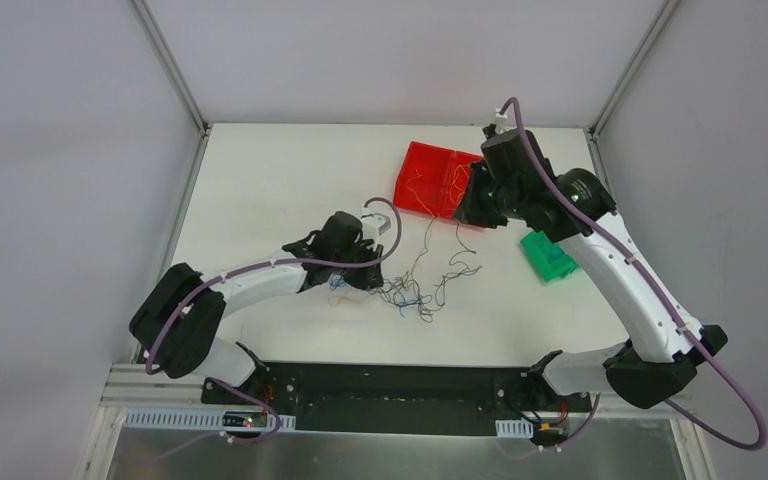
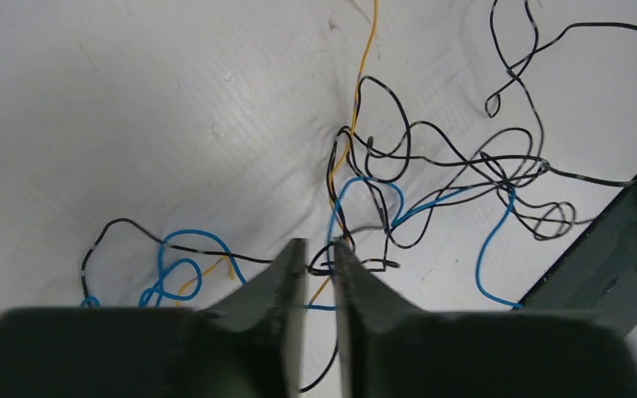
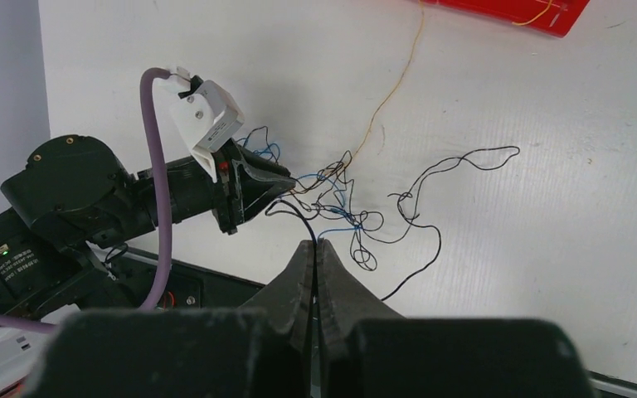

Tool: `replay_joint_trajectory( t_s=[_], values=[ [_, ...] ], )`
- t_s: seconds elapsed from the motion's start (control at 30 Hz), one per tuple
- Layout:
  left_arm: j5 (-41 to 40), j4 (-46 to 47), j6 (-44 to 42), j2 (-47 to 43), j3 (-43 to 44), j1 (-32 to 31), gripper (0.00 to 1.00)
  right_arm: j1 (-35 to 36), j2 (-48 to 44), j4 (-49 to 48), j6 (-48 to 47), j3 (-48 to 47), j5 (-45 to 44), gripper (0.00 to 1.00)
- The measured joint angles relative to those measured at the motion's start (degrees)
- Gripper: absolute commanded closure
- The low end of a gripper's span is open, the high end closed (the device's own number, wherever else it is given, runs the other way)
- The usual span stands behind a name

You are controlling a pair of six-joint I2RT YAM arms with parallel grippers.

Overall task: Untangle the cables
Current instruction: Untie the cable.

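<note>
Tangle of hair-thin yellow, blue and black cables (image 1: 412, 292) on the white table (image 1: 280, 180), towards its near edge; one yellow strand runs into the shallow red plastic tray (image 1: 410, 165). Left gripper (image 2: 321, 247): fingers nearly together, strands crossing the gap, pinch not discernible. Right gripper (image 3: 316, 244): fingers pressed together on a dark strand above the clump.

Nothing readable here tbh. There's some tiny white print on the left arm (image 3: 18, 267) but it's way too blurry.
</note>
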State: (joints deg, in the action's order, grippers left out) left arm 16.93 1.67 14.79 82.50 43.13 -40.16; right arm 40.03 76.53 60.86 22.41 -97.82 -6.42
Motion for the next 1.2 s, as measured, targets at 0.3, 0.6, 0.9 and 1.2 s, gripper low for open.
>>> replay_joint_trajectory(
  t_s=[0.3, 0.6, 0.9, 1.2],
  values=[
    [-6.7, -4.2, 4.5, -2.9, -3.1, 0.2, 1.0, -10.5, -0.5, 3.1, -0.9, -3.4, -3.7, 1.0],
    [-17.0, -13.2, 20.7, -20.8, -8.3, 22.0, 1.0, -22.5, -13.7, 2.4, 1.3, -0.3, -22.6, 1.0],
    [-17.4, -20.5, 27.6, -31.0, -10.2, 28.7, 1.0, -26.2, -20.8, -0.3, 2.1, 9.4, -19.7, 1.0],
    [-15.0, -21.8, 26.1, -31.2, -8.3, 28.6, 1.0, -18.4, -14.9, -3.0, -0.3, 20.3, 4.7, 0.9]
  ],
)
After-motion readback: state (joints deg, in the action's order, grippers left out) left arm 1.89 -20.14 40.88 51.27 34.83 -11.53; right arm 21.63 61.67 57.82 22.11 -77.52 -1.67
